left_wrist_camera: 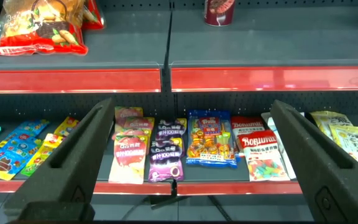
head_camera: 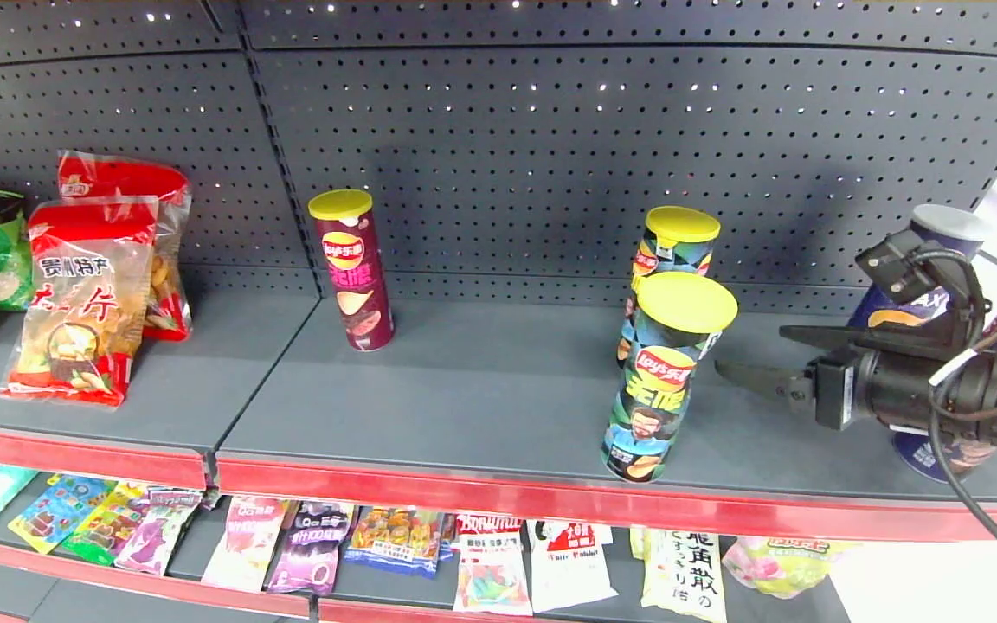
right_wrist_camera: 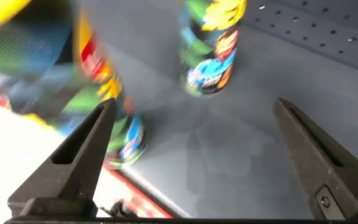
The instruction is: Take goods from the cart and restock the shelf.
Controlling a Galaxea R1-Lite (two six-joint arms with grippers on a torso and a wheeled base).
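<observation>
Over the shelf, just beside the front can, the right claw is seen wide open and empty; the can, judged light, stiff-walled and slick, is best gripped mid-body.

To my left, two red snack bags stand before the pegboard wall; lower down, candy packets lie in a row.

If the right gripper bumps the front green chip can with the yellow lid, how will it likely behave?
Likely tips easily: the green chip can is tall and narrow, standing near the red shelf lip. Once down, its round body would probably roll. It looks like a rigid tube, so the right gripper, jaws open, should not crush it.
</observation>
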